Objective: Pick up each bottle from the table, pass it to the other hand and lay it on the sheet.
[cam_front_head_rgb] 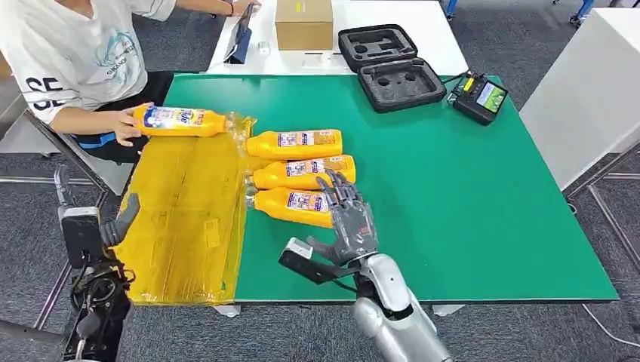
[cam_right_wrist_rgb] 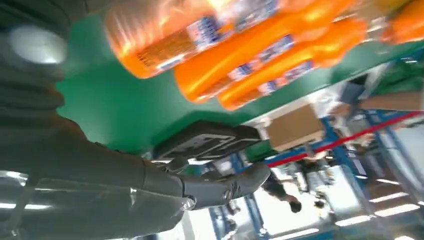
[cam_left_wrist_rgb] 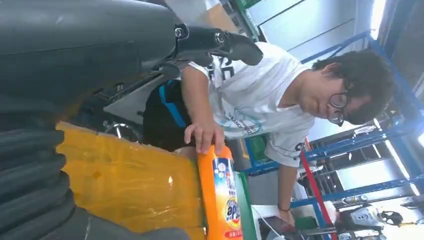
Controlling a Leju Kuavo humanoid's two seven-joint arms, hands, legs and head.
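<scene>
You see the right hand at frame centre, fingers spread and grasping nothing, over the nearest bottle; left hand is open and empty.

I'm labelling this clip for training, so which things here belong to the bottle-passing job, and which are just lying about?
Part of the job:
three orange plastic bottles lying on the green table
orange bottle in a person's hand
yellow sheet
right hand
left hand

Lying about:
brown cardboard box
open black foam-lined case
black handheld controller with a screen
</scene>
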